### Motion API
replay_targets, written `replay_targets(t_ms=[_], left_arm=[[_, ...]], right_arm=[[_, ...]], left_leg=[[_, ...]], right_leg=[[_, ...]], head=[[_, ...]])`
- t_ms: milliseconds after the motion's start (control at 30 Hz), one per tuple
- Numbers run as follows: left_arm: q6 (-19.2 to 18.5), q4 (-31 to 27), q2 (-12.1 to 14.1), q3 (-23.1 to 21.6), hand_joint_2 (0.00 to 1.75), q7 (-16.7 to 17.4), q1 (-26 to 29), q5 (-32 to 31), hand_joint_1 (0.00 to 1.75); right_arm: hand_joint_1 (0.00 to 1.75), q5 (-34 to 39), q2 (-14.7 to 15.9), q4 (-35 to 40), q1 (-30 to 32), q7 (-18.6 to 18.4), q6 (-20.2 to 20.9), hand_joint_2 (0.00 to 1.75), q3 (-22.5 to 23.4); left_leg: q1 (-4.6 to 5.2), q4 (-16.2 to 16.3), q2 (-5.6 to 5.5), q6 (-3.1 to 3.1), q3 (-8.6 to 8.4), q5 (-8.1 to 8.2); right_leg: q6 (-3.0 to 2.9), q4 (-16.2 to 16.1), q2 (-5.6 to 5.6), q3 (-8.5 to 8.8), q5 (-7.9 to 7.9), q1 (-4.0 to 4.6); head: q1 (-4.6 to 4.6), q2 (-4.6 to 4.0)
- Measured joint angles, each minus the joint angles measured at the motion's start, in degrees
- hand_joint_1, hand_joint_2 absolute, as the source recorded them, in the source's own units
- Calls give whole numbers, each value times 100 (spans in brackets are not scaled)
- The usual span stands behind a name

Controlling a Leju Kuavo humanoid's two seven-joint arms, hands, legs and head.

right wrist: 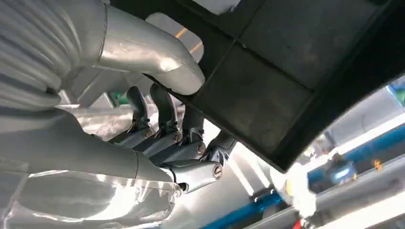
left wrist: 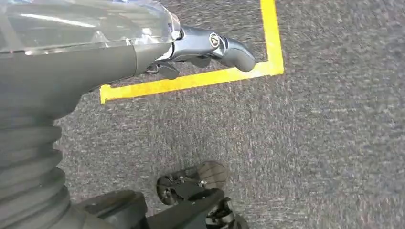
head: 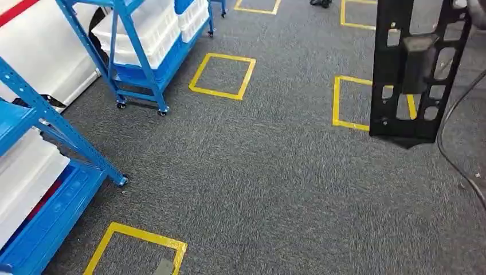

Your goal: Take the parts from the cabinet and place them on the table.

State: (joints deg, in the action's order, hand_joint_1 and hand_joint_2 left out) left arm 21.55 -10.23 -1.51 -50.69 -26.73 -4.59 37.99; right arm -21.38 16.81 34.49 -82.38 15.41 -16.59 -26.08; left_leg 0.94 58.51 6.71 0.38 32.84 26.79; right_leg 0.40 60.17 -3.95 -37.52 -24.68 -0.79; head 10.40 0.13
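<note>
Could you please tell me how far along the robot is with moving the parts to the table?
Picked up already: the right hand grips a black perforated part, held upright above the grey carpet. The left hand hangs open. Still left: setting the part on the table.

- Setting: workshop or warehouse-type floor, indoors.
- Grey carpet [head: 269, 172] underfoot, marked with yellow tape squares [head: 222, 75] at intervals, like station or parking markers.
- Blue steel racks [head: 133, 54] on castors, loaded with white bins [head: 143, 31]; a second rack [head: 40, 189] close by at the left.
- Black cable [head: 458, 154] hanging in the air at the right.
</note>
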Motion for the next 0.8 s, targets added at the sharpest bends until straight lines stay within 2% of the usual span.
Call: replay_targets(t_ms=[67,100,133,167,233,267,300,333,367,400,433,467,533,567,600,633,667,700,733,767,800], left_arm=[[-2,0,0,0,175,0,2,7,0],[-2,0,-2,0,175,-2,-7,9,0],[-2,0,0,0,175,-11,-14,9,0],[-2,0,-2,0,175,-18,-10,9,0],[-4,0,-2,0,175,-15,26,7,0],[-7,0,-2,-2,175,-7,30,2,0],[-13,0,-2,-2,175,2,23,2,0],[-24,0,-2,-2,175,15,12,2,0],[-39,0,-2,-2,175,37,4,2,0],[-55,0,-2,-2,175,48,-1,0,0],[-57,0,2,-2,175,59,-4,0,0],[-61,2,7,-2,175,70,-1,0,0],[-74,2,4,-2,175,85,-18,0,0],[-74,0,4,-2,175,85,-27,0,0],[-79,0,-11,-4,175,85,-44,0,0],[-79,2,-7,-4,175,85,-61,4,0],[-81,2,-9,-4,175,83,-63,2,0],[-90,2,-9,-4,175,83,-50,2,0],[-94,2,-9,-4,175,83,-37,2,0],[-96,2,-9,-4,175,83,-31,2,0],[-101,2,-11,-4,175,83,-30,2,0]], right_arm=[[175,9,4,0,19,-13,-76,175,-2],[175,11,2,26,22,-26,-105,175,-4],[175,11,-9,59,13,-24,-135,175,-15],[175,13,-13,77,12,-33,-170,175,-26],[175,11,-28,76,56,-41,-201,175,-66],[175,9,-33,77,98,-44,-210,175,-72],[175,4,-33,79,140,-48,-214,175,-76],[175,2,-33,92,170,-50,-214,175,-76],[175,2,-33,107,181,-50,-214,175,-79],[175,2,-33,120,182,-50,-221,175,-79],[175,2,-33,122,188,-50,-232,175,-79],[175,2,-28,122,202,-61,-247,175,-79],[175,2,-17,127,276,-74,-258,175,-79],[175,-2,22,138,308,-74,-262,175,-81],[175,-2,55,138,321,-74,-266,175,-81],[175,-4,57,144,324,-63,-266,175,-85],[175,-2,57,153,323,-66,-273,175,-85],[175,-4,55,157,337,-63,-280,175,-90],[175,-4,52,157,372,-63,-288,175,-90],[175,-2,55,157,425,-63,-291,175,-92],[175,-2,55,157,465,-68,-293,175,-92]], left_leg=[[-11,9,144,-57,-20,30],[-38,57,58,-104,5,104],[-70,239,-283,-127,68,247],[-90,634,-476,-132,233,477],[-92,1522,-593,-142,638,837],[-92,1820,-611,-134,797,886],[-91,1810,-618,-110,822,775],[-89,1523,-633,-78,718,551],[-89,1074,-687,-38,531,281],[-86,567,-809,4,315,17],[-82,198,-1106,39,176,-65],[-94,101,-1117,41,99,-64],[-62,66,-1008,44,71,-37],[-60,19,-939,74,57,-61],[-86,-94,-845,116,17,-135],[-86,-203,-768,144,-12,-199],[-78,-250,-702,177,-14,-226],[-73,-251,-637,181,-4,-229],[-73,-240,-568,182,1,-226],[-75,-230,-492,180,5,-221],[-76,-220,-422,174,10,-215]], right_leg=[[-73,-10,154,-19,16,20],[-120,-34,223,-6,41,-5],[-143,-36,273,-13,51,-10],[-161,-35,330,-14,56,-12],[-189,-34,476,-16,59,6],[-193,-32,564,-15,62,16],[-194,-30,657,-13,64,25],[-193,-26,744,-13,66,28],[-189,-21,826,-13,70,28],[-181,-19,900,-12,75,20],[-164,-20,952,-20,84,4],[-131,-15,1034,-39,99,9],[-47,-50,1164,-76,151,-52],[3,-86,1239,-76,184,-62],[44,-135,1253,-88,207,-36],[26,-31,884,-142,100,-19],[36,272,629,-275,-127,-8],[63,714,518,-467,-355,-14],[79,1142,468,-648,-528,-25],[102,1477,450,-793,-621,-44],[122,1545,440,-819,-589,-61]], head=[[-2,0],[0,0],[0,0],[0,-2],[0,0],[0,0],[0,-2],[0,-2],[0,0],[0,0],[0,-2],[-2,-2],[2,0],[-2,-2],[-2,-2],[-2,0],[0,-2],[-4,-2],[-2,0],[-2,0],[-2,-2]])
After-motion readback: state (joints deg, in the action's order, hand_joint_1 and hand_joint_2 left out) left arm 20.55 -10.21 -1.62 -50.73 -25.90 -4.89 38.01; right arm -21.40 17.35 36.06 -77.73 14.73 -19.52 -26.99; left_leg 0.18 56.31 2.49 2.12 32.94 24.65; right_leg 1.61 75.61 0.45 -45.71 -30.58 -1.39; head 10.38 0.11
